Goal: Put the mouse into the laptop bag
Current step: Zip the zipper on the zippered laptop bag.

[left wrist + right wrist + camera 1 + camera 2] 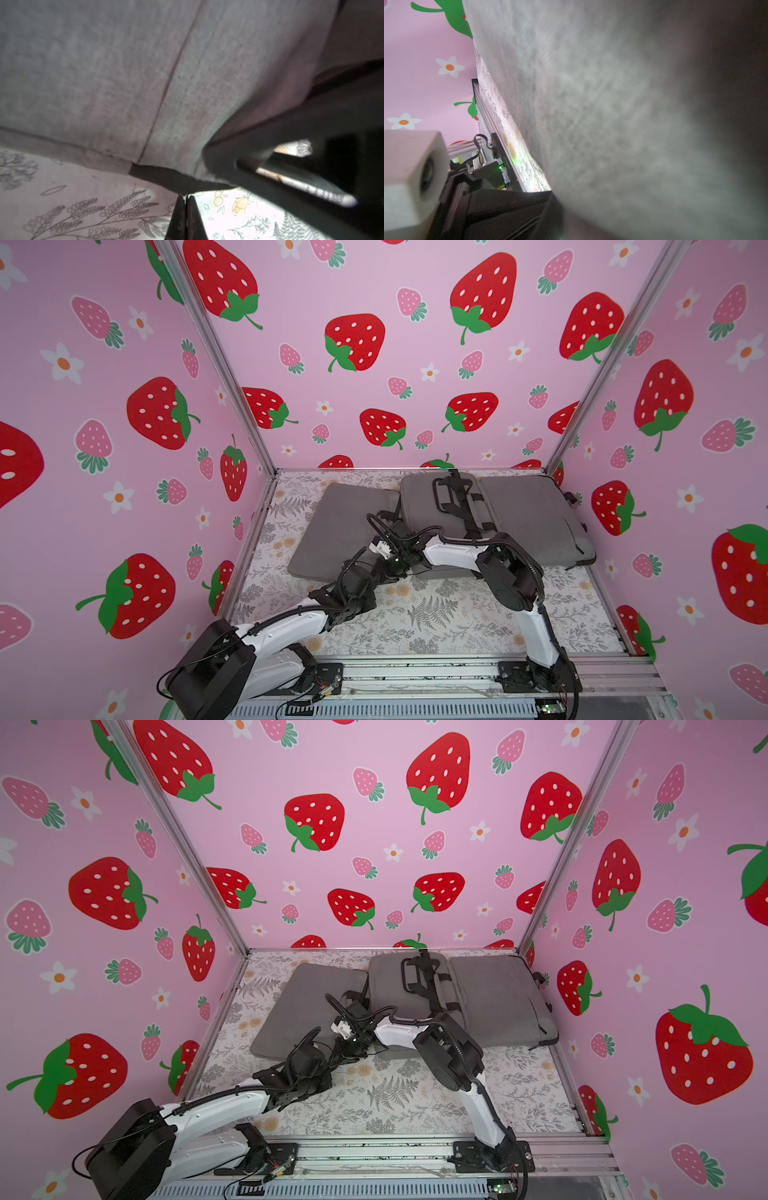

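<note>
One laptop bag (pixel 523 514), two pincers: left pincer (pixel 185 196) pinching its edge, right pincer (pixel 397 570) closing.

Grey bag (pixel 104 72) fills most of the frame, a seam (pixel 166 91) slanting across it. The left gripper (pixel 185 198) has its jaws pressed together on the bag's dark lower edge — leafy cloth (pixel 83 197) lies below. Beside it a blurred black shape (pixel 332 124) crosses the bag's corner — what it is cannot be told.
</note>
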You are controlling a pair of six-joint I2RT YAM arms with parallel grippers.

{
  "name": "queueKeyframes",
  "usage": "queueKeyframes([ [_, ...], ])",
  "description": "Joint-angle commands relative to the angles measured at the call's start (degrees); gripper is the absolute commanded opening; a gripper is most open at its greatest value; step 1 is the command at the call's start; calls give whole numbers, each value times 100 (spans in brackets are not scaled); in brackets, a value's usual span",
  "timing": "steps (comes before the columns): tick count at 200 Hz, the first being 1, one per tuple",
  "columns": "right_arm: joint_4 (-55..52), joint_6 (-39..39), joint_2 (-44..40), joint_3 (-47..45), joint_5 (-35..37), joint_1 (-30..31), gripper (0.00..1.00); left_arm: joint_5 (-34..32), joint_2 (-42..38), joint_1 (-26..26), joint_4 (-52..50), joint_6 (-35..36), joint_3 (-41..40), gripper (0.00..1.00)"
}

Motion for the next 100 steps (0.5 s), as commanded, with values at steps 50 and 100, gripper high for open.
queueKeyframes([
  [50, -1277, -1100, -540, -522, -975, -1027, 0, -583, -516, 310, -904, 70, -375, 0],
  [100, -2385, -2029, -518, -248, -966, -1379, 0, -864, -1165, 748, -1524, -110, -670, 0],
])
